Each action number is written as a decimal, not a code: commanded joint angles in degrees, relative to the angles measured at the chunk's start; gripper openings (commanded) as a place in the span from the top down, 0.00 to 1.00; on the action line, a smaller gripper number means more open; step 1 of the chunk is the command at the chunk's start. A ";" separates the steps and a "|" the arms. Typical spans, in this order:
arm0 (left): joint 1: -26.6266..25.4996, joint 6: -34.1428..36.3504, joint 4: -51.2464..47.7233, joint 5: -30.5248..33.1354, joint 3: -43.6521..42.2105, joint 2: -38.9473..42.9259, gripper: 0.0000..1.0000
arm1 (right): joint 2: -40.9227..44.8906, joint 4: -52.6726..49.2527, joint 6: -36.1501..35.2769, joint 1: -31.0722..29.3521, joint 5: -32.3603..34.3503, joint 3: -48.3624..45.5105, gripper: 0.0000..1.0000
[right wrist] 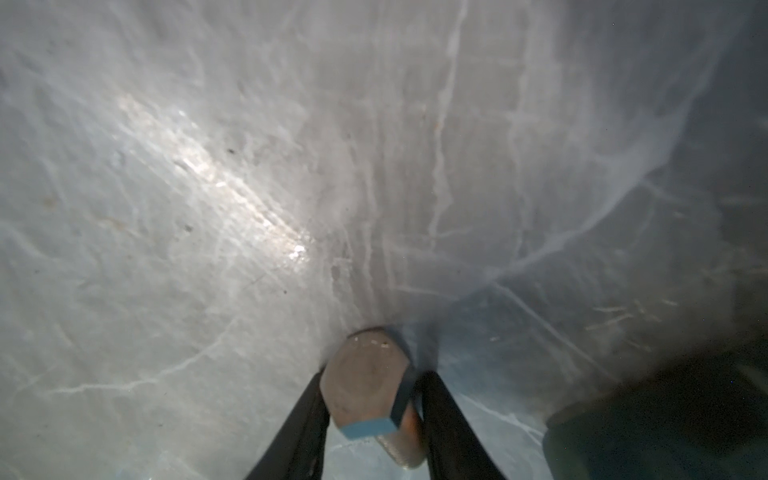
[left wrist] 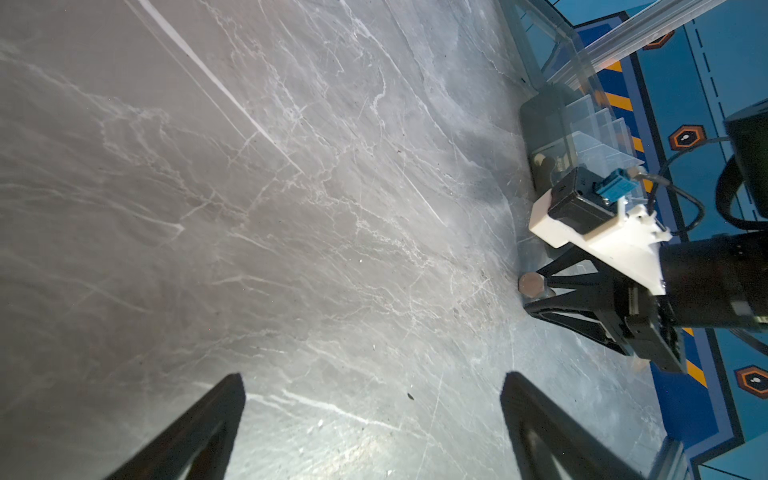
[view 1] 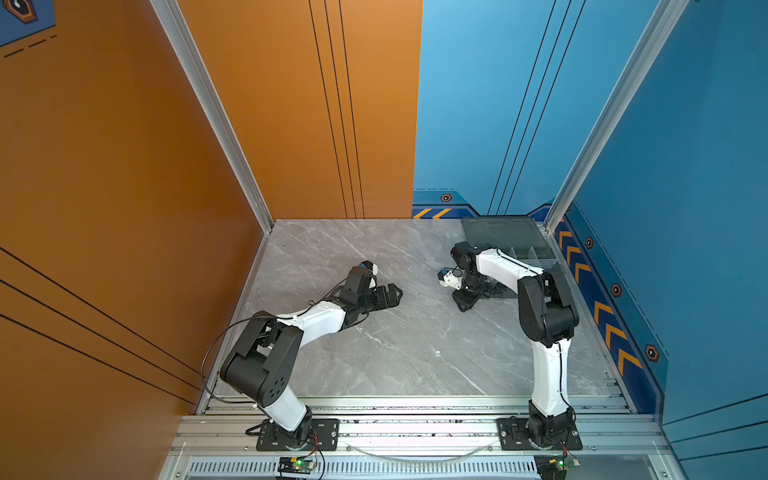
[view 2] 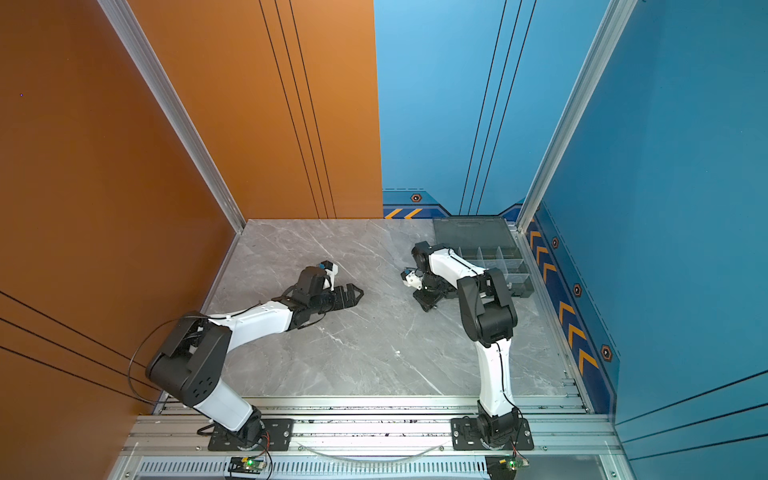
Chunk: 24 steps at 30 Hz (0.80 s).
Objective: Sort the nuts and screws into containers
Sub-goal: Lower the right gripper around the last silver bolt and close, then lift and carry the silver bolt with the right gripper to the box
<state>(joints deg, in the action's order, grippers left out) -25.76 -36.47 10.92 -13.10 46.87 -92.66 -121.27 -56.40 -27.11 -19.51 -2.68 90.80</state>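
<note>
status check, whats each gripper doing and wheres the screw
Left gripper open, empty, low over table. Right gripper jaws closed on silver hex screw, at table level. Organizer box open beside it; nothing seen blocking.

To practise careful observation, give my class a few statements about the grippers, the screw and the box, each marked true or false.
1. The left gripper is open with nothing between its fingers. True.
2. The screw between the right gripper's fingers is black. False: it is silver, with a hex head.
3. The box has its lid shut. False: the lid is open and lies back behind the compartments.
4. The box stands at the far right corner of the table. True.
</note>
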 commanded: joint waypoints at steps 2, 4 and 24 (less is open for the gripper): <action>0.64 -0.04 -0.65 0.75 -1.00 1.39 0.02 | -0.37 -1.04 0.82 -0.10 0.49 -0.83 0.68; 0.67 -0.01 -0.66 0.80 -1.08 1.38 0.02 | -0.21 -0.69 1.16 -0.09 0.44 -1.48 0.72; 0.73 -0.10 -0.33 0.80 -1.35 1.87 0.02 | 12.64 7.03 18.33 7.97 -18.33 -4.37 1.00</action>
<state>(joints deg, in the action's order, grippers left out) -25.69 -36.47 10.94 -13.10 46.09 -92.66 -114.54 -53.34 -15.59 -14.26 -15.05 86.83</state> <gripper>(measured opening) 0.979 0.138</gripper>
